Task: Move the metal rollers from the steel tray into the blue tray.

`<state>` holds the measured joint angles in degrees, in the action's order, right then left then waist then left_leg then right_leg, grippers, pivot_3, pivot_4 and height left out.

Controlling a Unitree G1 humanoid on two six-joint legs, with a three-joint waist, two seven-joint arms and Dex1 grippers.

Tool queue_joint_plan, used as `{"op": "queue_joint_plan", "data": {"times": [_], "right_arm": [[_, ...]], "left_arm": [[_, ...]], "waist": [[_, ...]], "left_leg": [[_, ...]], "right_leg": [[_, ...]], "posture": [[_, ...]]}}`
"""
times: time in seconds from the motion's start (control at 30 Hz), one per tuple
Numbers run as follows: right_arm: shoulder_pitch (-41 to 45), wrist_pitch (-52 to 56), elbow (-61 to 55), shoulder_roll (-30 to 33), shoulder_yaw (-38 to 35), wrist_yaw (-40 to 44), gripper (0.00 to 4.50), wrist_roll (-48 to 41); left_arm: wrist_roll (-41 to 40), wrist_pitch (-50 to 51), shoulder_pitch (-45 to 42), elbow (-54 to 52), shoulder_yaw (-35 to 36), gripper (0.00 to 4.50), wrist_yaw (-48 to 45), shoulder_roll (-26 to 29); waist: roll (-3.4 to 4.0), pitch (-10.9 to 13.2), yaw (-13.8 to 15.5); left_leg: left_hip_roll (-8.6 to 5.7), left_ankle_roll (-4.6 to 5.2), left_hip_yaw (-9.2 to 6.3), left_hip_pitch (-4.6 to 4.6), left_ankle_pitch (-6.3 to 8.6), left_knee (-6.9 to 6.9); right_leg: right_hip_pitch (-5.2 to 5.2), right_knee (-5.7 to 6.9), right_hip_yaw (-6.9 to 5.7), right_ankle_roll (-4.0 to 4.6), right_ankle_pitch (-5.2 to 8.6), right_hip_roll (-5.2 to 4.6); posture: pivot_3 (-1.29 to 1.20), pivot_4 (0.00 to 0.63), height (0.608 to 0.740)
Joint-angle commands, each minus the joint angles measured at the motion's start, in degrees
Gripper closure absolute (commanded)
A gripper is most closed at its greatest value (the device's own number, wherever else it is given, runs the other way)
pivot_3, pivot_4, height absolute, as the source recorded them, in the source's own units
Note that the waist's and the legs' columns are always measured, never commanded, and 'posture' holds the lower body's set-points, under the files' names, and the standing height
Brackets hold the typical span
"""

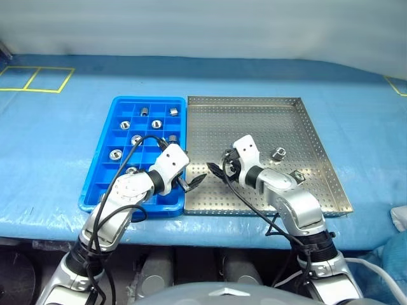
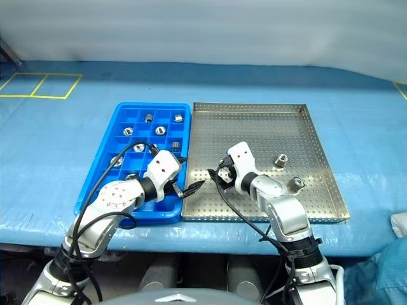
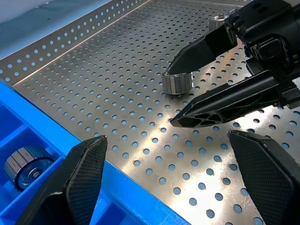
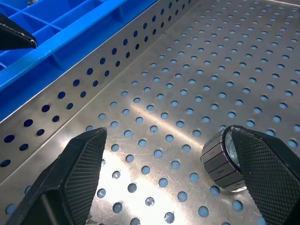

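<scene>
The steel tray lies right of the blue tray on the blue-covered table. My right gripper is open low over the steel tray's front left, with one metal roller standing partly beneath its right finger. Two more rollers stand to its right. My left gripper is open and holds nothing, hovering where the two trays meet, facing the right gripper. Several rollers sit in the blue tray's compartments.
Yellow tape lines mark the cloth at the far left. A white object lies at the right edge near the table's front. The steel tray's raised rim stands between my two grippers.
</scene>
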<state>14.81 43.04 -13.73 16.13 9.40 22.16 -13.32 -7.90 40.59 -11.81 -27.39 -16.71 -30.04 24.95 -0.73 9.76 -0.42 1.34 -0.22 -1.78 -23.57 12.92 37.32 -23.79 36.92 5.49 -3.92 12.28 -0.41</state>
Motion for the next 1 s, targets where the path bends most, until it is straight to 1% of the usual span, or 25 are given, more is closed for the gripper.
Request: {"op": "queue_joint_plan", "data": {"times": [0.03, 0.37, 0.47, 0.87, 0.97, 1.0], "right_arm": [[1.0, -0.7, -2.5, -0.2, -0.9, 0.3, 0.00, -0.6], [3.0, -0.9, -3.4, -1.1, -3.3, -1.5, 0.00, -0.7], [3.5, -1.8, -0.6, -1.1, -3.2, -4.1, 0.00, 1.9], [5.1, -1.7, 7.4, -5.4, -3.6, -7.9, 0.00, 3.7], [5.4, -1.7, 8.0, -5.6, -3.9, -8.1, 0.64, 4.0], [5.4, -1.6, 7.9, -5.6, -4.0, -8.0, 0.92, 4.0]], "left_arm": [[-0.6, -1.0, 0.1, -3.5, 1.0, 0.01, -0.1, 0.0], [-0.8, -0.9, 0.1, -3.5, 0.9, 0.01, -0.2, -0.2], [-0.9, -0.9, 0.1, -3.5, 0.9, 0.01, -0.3, -0.2], [-0.7, -0.8, 0.7, -3.7, 1.1, 0.01, -0.1, 0.0], [-0.6, -0.7, 0.8, -3.7, 1.2, 0.00, 0.0, 0.0], [-0.5, -0.7, 0.8, -3.7, 1.2, 0.00, 0.0, 0.0]], "waist": [[0.00, 0.0, 0.0], [0.00, 0.0, 0.0], [0.00, 0.0, 0.0], [0.00, 0.0, 0.0], [0.00, 0.0, 0.1], [0.00, 0.0, 0.1]], "left_leg": [[0.00, 0.00, -0.01, 0.00, 0.00, 0.00], [0.01, 0.00, 0.00, 0.00, 0.00, -0.01], [0.01, 0.00, -0.01, -0.01, 0.00, -0.02], [0.01, 0.00, 0.00, -0.01, 0.00, -0.03], [0.01, 0.00, 0.00, -0.01, 0.00, -0.03], [0.01, 0.00, 0.00, -0.02, 0.00, -0.03]], "right_leg": [[0.00, 0.00, 0.00, 0.00, 0.00, 0.00], [-0.01, 0.00, 0.00, 0.00, 0.00, 0.00], [-0.02, 0.00, -0.01, -0.05, -0.03, 0.01], [-0.02, 0.00, 0.00, -0.14, -0.09, 0.01], [-0.02, 0.00, -0.01, -0.16, -0.10, 0.01], [-0.02, 0.00, 0.00, -0.16, -0.11, 0.01]], "posture": [[0.14, 0.150, 0.740], [0.14, 0.150, 0.740], [0.14, 0.150, 0.740], [0.16, 0.150, 0.740], [0.16, 0.150, 0.740], [0.16, 0.150, 0.740]]}}
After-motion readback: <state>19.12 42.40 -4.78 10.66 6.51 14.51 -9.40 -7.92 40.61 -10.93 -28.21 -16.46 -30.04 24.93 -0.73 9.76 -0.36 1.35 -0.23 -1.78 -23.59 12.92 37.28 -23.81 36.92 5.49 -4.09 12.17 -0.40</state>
